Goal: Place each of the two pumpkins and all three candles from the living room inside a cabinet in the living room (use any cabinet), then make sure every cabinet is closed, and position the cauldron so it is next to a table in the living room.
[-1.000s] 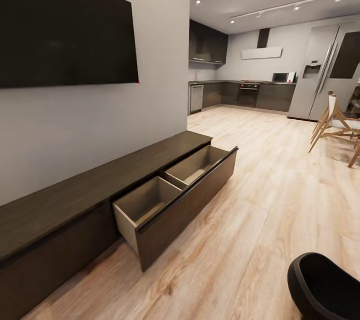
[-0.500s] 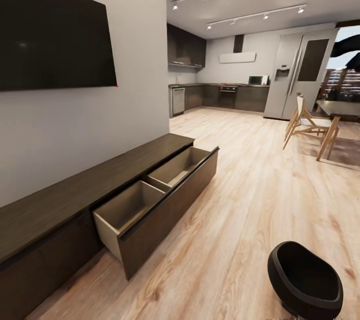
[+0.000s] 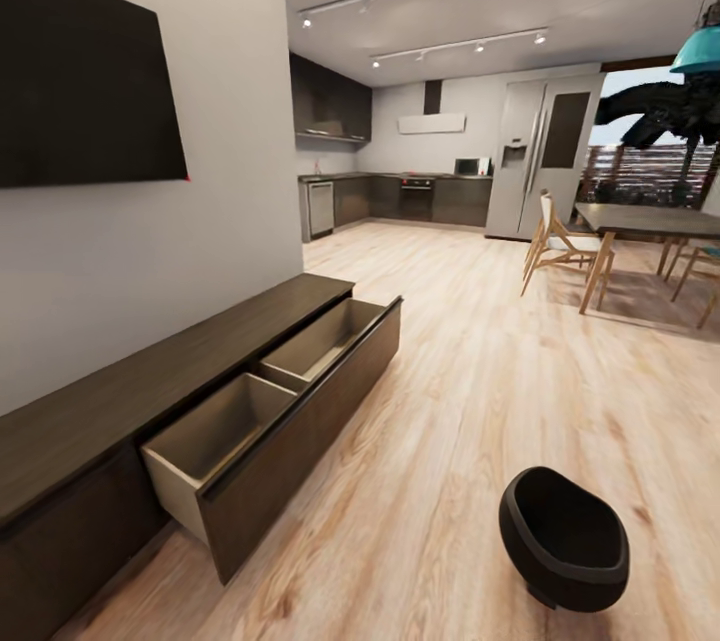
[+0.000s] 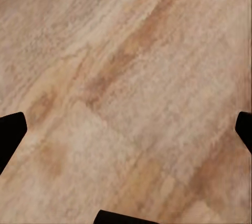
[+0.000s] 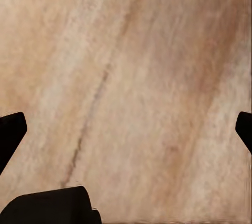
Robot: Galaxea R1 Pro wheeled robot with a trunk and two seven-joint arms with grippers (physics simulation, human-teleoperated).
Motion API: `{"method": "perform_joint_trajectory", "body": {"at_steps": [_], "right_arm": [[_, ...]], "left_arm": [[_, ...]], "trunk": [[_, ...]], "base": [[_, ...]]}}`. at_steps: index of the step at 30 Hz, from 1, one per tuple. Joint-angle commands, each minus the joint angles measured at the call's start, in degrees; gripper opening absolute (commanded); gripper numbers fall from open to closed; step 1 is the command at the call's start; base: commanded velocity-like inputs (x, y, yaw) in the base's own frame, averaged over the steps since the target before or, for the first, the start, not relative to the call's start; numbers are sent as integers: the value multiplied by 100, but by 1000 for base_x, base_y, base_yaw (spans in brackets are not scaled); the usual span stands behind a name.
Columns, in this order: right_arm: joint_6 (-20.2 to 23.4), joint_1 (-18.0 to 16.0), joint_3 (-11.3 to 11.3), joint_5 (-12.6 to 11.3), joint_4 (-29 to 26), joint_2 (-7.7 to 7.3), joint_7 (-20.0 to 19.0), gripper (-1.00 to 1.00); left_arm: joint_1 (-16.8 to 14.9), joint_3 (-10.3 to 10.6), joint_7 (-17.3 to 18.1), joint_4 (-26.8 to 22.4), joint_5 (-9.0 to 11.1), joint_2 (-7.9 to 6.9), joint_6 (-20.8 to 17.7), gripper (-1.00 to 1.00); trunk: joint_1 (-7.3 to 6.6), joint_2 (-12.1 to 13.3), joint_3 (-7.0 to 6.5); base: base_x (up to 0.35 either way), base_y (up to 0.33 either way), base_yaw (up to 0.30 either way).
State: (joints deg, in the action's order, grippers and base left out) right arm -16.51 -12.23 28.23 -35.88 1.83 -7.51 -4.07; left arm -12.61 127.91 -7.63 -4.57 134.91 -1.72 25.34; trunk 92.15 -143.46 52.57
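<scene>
At the far left of the head view a black wall-mounted TV (image 3: pixel 85 86) hangs above the cabinet (image 3: pixel 150 391), the long low dark-brown unit running along the wall. Its wide drawer (image 3: pixel 285 421) stands pulled out over the plank floor (image 3: pixel 470 391), showing two tan compartments split by a divider; both look bare as far as can be seen. The drawer front is a broad, flat, handle-less panel, stiff and probably smooth, so closing it seems best done by pressing flat against the face near its middle, so that it does not skew on its runners.

Further right, low in the same view, the cauldron (image 3: pixel 565 541) sits on the floor, well apart from the cabinet and tipped a little so its wide mouth faces the camera. It looks rigid, matte and likely slippery, and by its bulk fairly heavy; its round belly offers no purchase, so the rim of the mouth is judged the place to pinch. At the right edge stand a wooden dining table (image 3: pixel 650 221) and chairs.

The left end effector (image 4: pixel 126 129) and the right end effector (image 5: pixel 126 129) each point down at bare planks, dark fingertips at opposite edges of their wrist views, spread wide with nothing between.
</scene>
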Motion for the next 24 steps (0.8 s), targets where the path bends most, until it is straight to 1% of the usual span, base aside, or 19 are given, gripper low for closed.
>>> {"method": "perform_joint_trajectory", "body": {"at_steps": [1, 5, 11, 24], "right_arm": [[-28, -7, 33, -59, 19, -7, -44, 100], [-28, -7, 33, -59, 19, -12, -43, 100], [-28, -7, 33, -59, 19, -14, -45, 100], [-28, -7, 33, -59, 19, -14, -41, 100]], "left_arm": [[-5, 35, -55, -114, 9, -3, 37, 100], [-5, 34, -55, -119, 9, -3, 38, 100], [-5, 40, -55, -116, 9, 14, 33, 100], [-5, 41, -55, -114, 9, 20, 32, 100]], "trunk": [[-1, -2, 0], [-1, -2, -26], [-1, -2, -65], [-1, -2, -77]], "base": [[0, 0, -246], [0, -31, -246], [0, -236, -229], [4, -292, -44]]}}
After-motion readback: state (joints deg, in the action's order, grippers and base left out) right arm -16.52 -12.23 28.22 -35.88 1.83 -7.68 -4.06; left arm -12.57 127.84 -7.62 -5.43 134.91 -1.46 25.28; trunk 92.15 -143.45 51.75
